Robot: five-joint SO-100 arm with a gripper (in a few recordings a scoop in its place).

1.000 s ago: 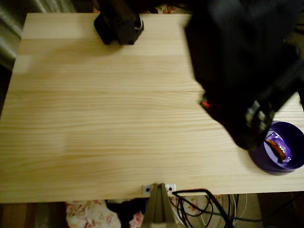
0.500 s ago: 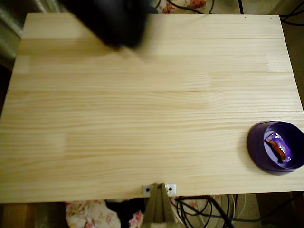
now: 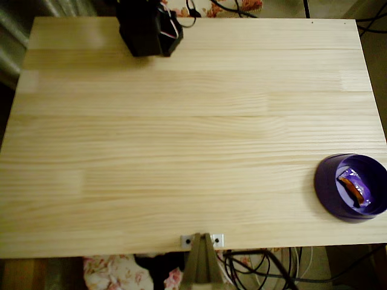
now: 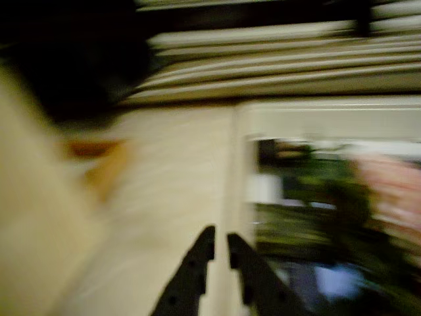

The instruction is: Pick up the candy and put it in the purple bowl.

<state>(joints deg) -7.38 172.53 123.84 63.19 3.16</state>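
The pale wooden table (image 3: 181, 145) takes up most of the overhead view, grain running left to right. At its top edge, left of centre, the black arm (image 3: 147, 27) is seen bunched up, with red and white wires on its right side. Down at the lower right corner of the table the purple bowl (image 3: 329, 181) is parked, slightly cut off by the picture's right edge. Inside it the candy (image 3: 354, 187) is lying, orange print showing on the shiny purple wrapper. In the wrist view everything is smeared with blur, but the gripper (image 4: 220, 247) can be made out at the bottom: two black fingers (image 4: 194, 270) nearly together, a thin gap between the tips, nothing held between them.
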